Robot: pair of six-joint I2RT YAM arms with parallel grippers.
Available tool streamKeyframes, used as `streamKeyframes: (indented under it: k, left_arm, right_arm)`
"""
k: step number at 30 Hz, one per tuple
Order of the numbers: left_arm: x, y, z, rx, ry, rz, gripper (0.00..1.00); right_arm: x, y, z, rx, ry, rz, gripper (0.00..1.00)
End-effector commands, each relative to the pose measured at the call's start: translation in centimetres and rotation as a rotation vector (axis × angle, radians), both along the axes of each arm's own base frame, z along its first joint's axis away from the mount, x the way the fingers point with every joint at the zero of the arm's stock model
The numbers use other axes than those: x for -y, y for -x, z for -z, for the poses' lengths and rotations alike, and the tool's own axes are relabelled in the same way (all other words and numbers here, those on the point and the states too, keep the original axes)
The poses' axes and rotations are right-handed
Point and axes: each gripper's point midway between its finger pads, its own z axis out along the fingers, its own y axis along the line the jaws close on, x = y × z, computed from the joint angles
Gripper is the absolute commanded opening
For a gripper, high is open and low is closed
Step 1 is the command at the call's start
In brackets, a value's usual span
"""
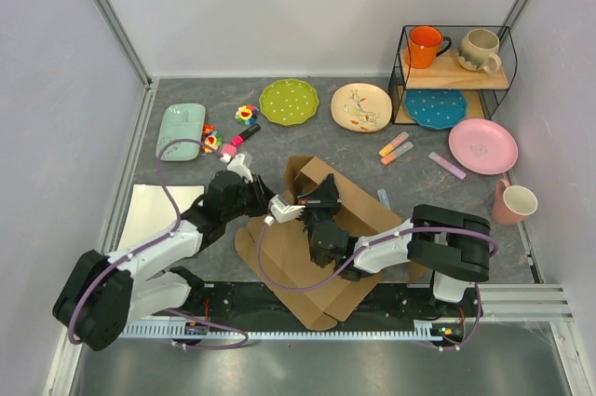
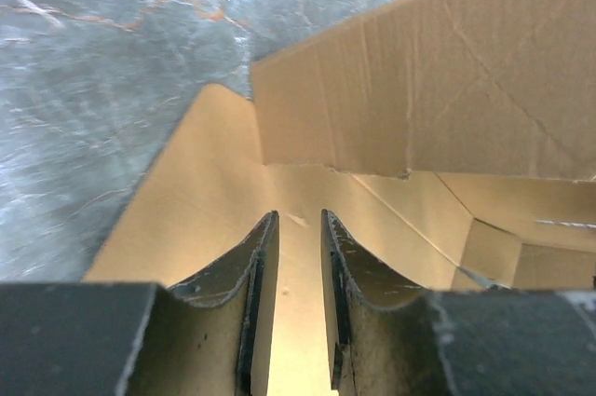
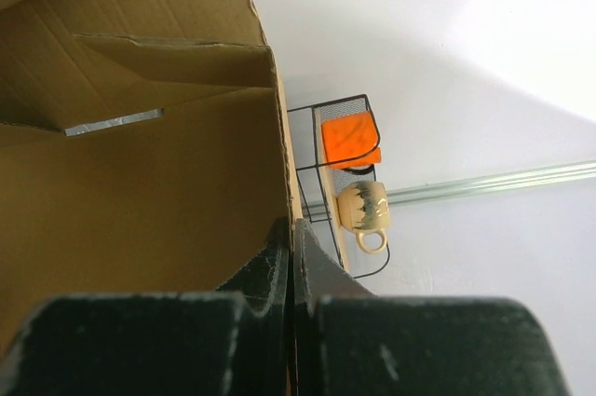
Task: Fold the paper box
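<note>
The paper box [image 1: 326, 298] is a brown corrugated cardboard die-cut lying mid-table, with some flaps raised. My left gripper [image 1: 282, 209] hangs over its left part. In the left wrist view that gripper [image 2: 298, 221] is open by a narrow gap with nothing between the fingers, above a flat panel and facing an upright wall of the paper box [image 2: 419, 88]. My right gripper [image 1: 315, 202] reaches in from the right. In the right wrist view it [image 3: 293, 228] is shut on the thin edge of a raised wall of the paper box [image 3: 140, 191].
Green [image 1: 289, 101], cream [image 1: 361, 107] and pink [image 1: 482, 145] plates lie at the back, with a wire rack [image 1: 454, 75] holding an orange mug [image 1: 426, 46], a beige mug [image 1: 480, 49] and a blue plate [image 1: 435, 109]. A mint tray [image 1: 181, 130], markers [image 1: 394, 147] and a mug [image 1: 514, 202] sit around.
</note>
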Motion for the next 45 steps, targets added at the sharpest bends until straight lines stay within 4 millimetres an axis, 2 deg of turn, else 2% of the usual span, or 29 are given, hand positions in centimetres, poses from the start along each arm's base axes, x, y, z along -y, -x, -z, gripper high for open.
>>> streamKeyframes:
  k: [1,3,4,5,6,7,8,9,10,11,12,13,14,17,20,21,23,24,25,27,28,31,39,41,42,44,45]
  left_arm:
    - [-3.7,-2.0,-2.0,0.107,-0.132,-0.159,0.30]
    - [-4.9,-3.5,-2.6,0.153,-0.145,-0.243,0.29]
    - [-4.8,-4.4,-3.5,0.187,-0.133,-0.254,0.29]
    - [-4.8,-5.8,-3.2,0.192,-0.133,-0.268,0.29]
    - [-4.2,-6.7,-3.5,0.196,-0.124,-0.255,0.30]
    - [-3.3,-8.2,-4.8,0.225,-0.113,-0.240,0.31]
    - [-2.7,-9.1,-5.0,0.230,-0.111,-0.221,0.32]
    - [-1.3,-10.0,-3.6,0.204,-0.111,-0.171,0.33]
    - [-0.2,-11.4,-5.0,0.238,-0.094,-0.150,0.34]
    - [0.5,-12.0,-5.1,0.239,-0.077,-0.125,0.36]
    - [1.5,-12.5,-3.7,0.201,-0.069,-0.095,0.36]
    - [2.2,-13.3,-4.6,0.210,-0.043,-0.087,0.36]
    - [2.7,-13.4,-4.3,0.200,-0.031,-0.076,0.36]
    - [4.6,-12.8,-3.7,0.160,0.066,-0.012,0.36]
    - [5.0,-11.3,-2.4,0.120,0.116,-0.003,0.33]
    - [4.9,-10.4,-1.6,0.108,0.130,-0.004,0.33]
    - [5.1,-9.3,-1.3,0.114,0.148,0.010,0.32]
    - [5.0,-8.3,-0.3,0.095,0.149,0.019,0.32]
    - [5.4,-8.1,-1.2,0.139,0.180,0.039,0.32]
    - [6.1,-6.5,-0.9,0.132,0.215,0.083,0.32]
    - [6.6,-6.1,-1.6,0.154,0.243,0.102,0.32]
    - [6.7,-4.7,-1.5,0.168,0.261,0.121,0.33]
    - [7.3,-4.0,-3.4,0.243,0.314,0.149,0.36]
    - [6.8,-4.2,-3.2,0.251,0.300,0.123,0.39]
    - [6.6,-4.2,-3.4,0.265,0.295,0.113,0.41]
    - [5.6,-4.4,-3.1,0.292,0.258,0.077,0.50]
    - [5.4,-4.3,-3.5,0.314,0.252,0.076,0.56]
  right_arm:
    - [1.0,0.7,2.0,-0.037,-0.008,0.022,0.00]
    - [0.9,0.7,2.0,-0.040,-0.015,0.019,0.00]
    - [0.9,0.7,2.0,-0.042,-0.009,0.018,0.00]
    - [0.9,0.7,2.0,-0.044,-0.017,0.013,0.00]
    - [0.9,0.7,2.0,-0.045,-0.019,0.016,0.00]
    - [0.7,0.7,2.0,-0.049,-0.016,0.012,0.00]
    - [0.7,0.6,2.0,-0.051,-0.017,0.010,0.00]
    - [0.7,0.6,2.0,-0.052,-0.023,0.010,0.00]
    - [0.6,0.7,2.0,-0.053,-0.025,0.007,0.00]
    - [0.7,0.7,1.9,-0.054,-0.025,0.008,0.00]
    - [0.7,0.8,1.8,-0.055,-0.039,0.005,0.00]
    - [0.8,0.8,2.1,-0.063,-0.022,0.008,0.00]
    - [0.7,0.9,2.1,-0.069,-0.025,0.003,0.00]
    - [1.0,1.0,2.5,-0.086,-0.032,0.001,0.00]
    - [1.3,1.0,2.8,-0.090,-0.034,0.003,0.00]
    - [1.2,1.0,2.8,-0.090,-0.035,0.000,0.00]
    - [1.2,1.0,2.8,-0.090,-0.034,0.000,0.00]
    - [1.1,1.0,2.7,-0.089,-0.038,-0.002,0.00]
    - [1.1,1.0,2.6,-0.087,-0.040,-0.002,0.00]
    - [1.1,1.0,2.5,-0.087,-0.038,-0.006,0.00]
    - [1.1,1.0,2.4,-0.086,-0.039,-0.007,0.00]
    - [1.1,1.0,2.5,-0.087,-0.041,-0.006,0.00]
    - [1.0,1.0,2.8,-0.091,-0.045,0.000,0.00]
    - [1.0,1.0,2.8,-0.092,-0.043,-0.002,0.00]
    - [1.0,1.0,2.8,-0.093,-0.042,-0.002,0.00]
    - [1.0,1.0,2.6,-0.093,-0.046,-0.002,0.00]
    - [1.0,1.0,2.6,-0.094,-0.046,-0.003,0.00]
